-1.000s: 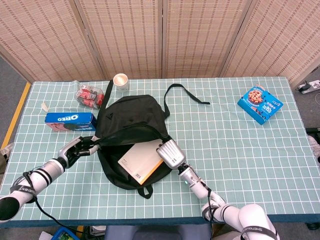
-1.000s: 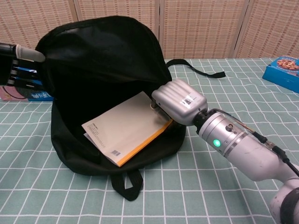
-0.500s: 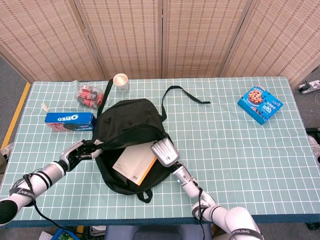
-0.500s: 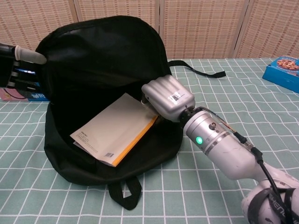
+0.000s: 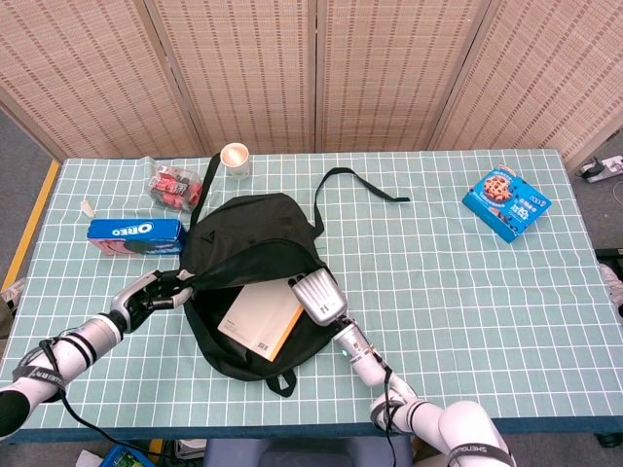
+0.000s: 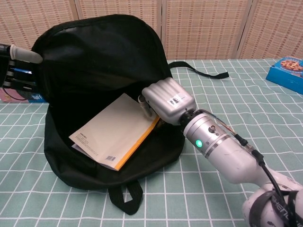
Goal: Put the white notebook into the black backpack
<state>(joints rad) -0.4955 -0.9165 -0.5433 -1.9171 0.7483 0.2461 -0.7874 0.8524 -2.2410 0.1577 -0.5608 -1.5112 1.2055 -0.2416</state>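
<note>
Looking down from the head view, the black backpack [image 5: 255, 255] lies open-mouthed on the checked surface [image 5: 458, 292], and the white notebook [image 5: 261, 319] rests partly inside that mouth, its orange-edged corner toward 5 o'clock. The right hand [image 5: 314, 297] sits at the notebook's 2 o'clock corner with fingers opening to release it, while the left hand [image 5: 148, 293], at 9 o'clock of the bag, grips the upper lip of the opening and holds it up. Well apart stand an Oreo box [image 5: 136, 234] at 10 o'clock, a cup [image 5: 235, 158] at 12 o'clock and a blue cookie box [image 5: 506, 201] at 2 o'clock. In the chest view the right hand [image 6: 166, 100] shows its back and a finger over the notebook, so I cannot tell exactly how far the fingers have opened, though they appear to be letting go of the notebook [image 6: 114, 131] at its right edge. The left hand [image 6: 18, 66] pinches the backpack's [image 6: 102, 54] rim at 9 o'clock. My worry is this: the notebook could catch its lower corner on the bag's near lip and buckle, or the raised flap could slip from the left fingers and drop over the opening.
</note>
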